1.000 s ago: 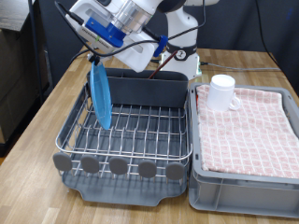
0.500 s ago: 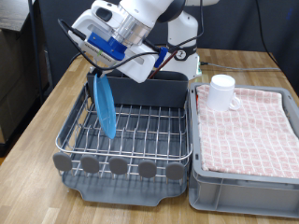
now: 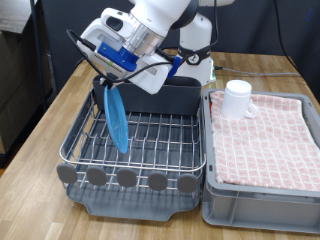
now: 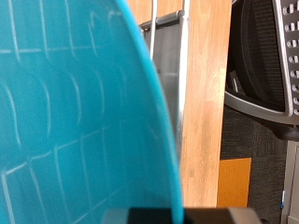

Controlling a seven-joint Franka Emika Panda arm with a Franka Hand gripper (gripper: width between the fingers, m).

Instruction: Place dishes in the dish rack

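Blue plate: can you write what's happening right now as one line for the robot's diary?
hand: holding blue plate on edge | plate: low inside dish rack | mug: on checked cloth | spoon: not visible

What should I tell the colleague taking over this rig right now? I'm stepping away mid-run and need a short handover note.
Gripper: shut on the light-blue plate, held on edge over the dish rack, towards the exterior view's left; the plate's lower edge is at the wires.
White mug: on the checked cloth in the grey crate, at the exterior view's right, outside the rack.
Wooden spoon: not visible in either view.
Done: plate brought into the rack, not released.
Left: plate release, the mug; the spoon's status is unknown.
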